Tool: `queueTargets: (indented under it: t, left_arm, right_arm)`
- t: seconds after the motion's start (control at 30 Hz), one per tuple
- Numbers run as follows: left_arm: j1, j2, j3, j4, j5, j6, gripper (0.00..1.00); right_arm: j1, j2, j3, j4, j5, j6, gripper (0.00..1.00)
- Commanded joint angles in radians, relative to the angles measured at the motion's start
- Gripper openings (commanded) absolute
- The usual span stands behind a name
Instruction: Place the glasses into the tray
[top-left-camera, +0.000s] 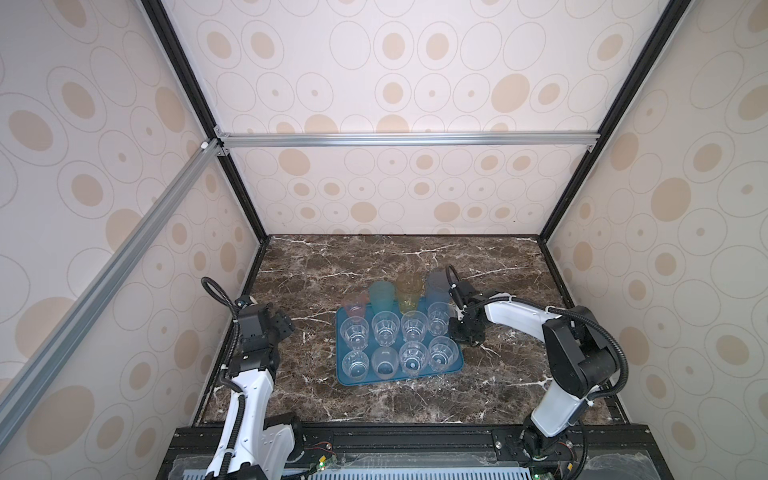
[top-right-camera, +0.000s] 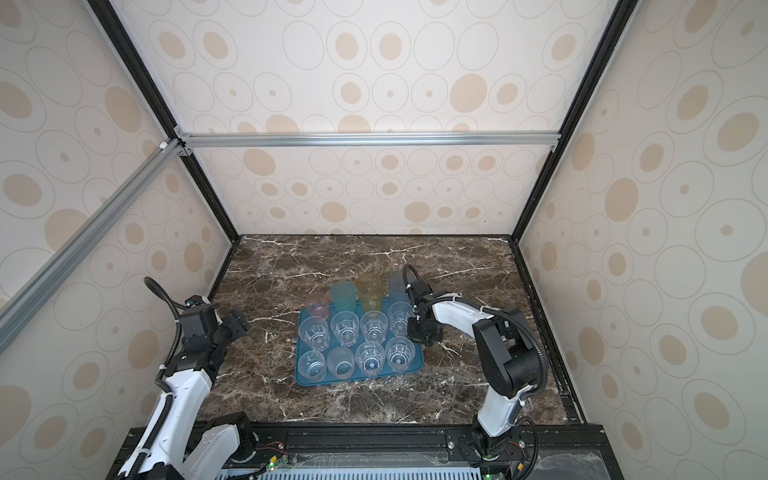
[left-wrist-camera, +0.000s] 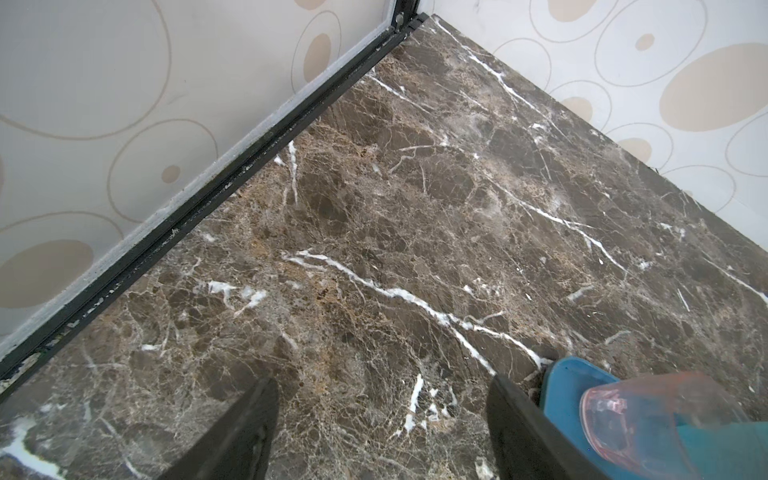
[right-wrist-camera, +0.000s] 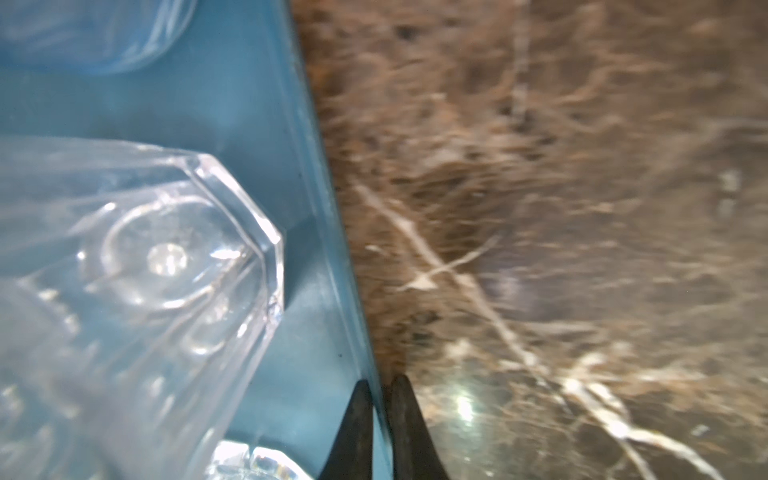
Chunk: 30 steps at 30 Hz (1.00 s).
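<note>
**Glasses (top-left-camera: 384, 328) all at tray (top-left-camera: 347, 379); loading looks near done**

Teal-blue tray sits lower centre in both top views; eight clear faceted tumblers (top-left-camera: 413, 326) stand upright on it in two rows; pink tumbler (top-left-camera: 355, 305), teal-green tumbler (top-left-camera: 381, 296), yellow tumbler (top-left-camera: 409, 293) and grey-blue tumbler (top-left-camera: 435, 286) line its far edge, bases hard to place against the rim; none seen loose elsewhere.

Right gripper (right-wrist-camera: 381, 399): fingertips almost together astride the tray's right rim, seemingly pinching it; left gripper (left-wrist-camera: 382, 386): jaws apart, empty, over bare surface left of tray.

Brown white-veined marble tabletop (top-left-camera: 374, 257); cream walls (top-left-camera: 415, 62) with beige ovals; aluminium rails (top-left-camera: 407, 139).
</note>
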Motion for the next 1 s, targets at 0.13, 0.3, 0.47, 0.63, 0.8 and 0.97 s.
queueTargets:
  t: [0.13, 0.3, 0.47, 0.63, 0.8, 0.97]
  left_arm:
    - [-0.015, 0.018, -0.014, 0.048, 0.052, 0.021, 0.78]
    - [-0.111, 0.026, -0.018, 0.080, 0.047, 0.019, 0.79]
    - [-0.242, -0.002, -0.054, 0.165, -0.084, 0.026, 0.79]
    - [-0.369, -0.067, -0.169, 0.441, -0.304, 0.108, 0.88]
    - [-0.489, 0.014, -0.295, 0.900, -0.625, 0.263, 0.99]
    - [-0.490, 0.221, -0.327, 1.122, -0.698, 0.370, 0.99]
  right_arm:
    - [-0.075, -0.033, -0.075, -0.087, 0.102, -0.033, 0.20]
    - [-0.076, -0.149, -0.024, -0.137, 0.141, -0.078, 0.34]
    - [-0.130, -0.284, 0.044, -0.143, 0.230, -0.101, 0.38]
    - [-0.214, -0.504, -0.117, 0.224, 0.437, -0.142, 0.56]
    - [-0.244, -0.573, -0.414, 0.863, 0.537, -0.430, 0.74]
    - [-0.307, -0.501, -0.479, 0.957, 0.562, -0.488, 0.76]
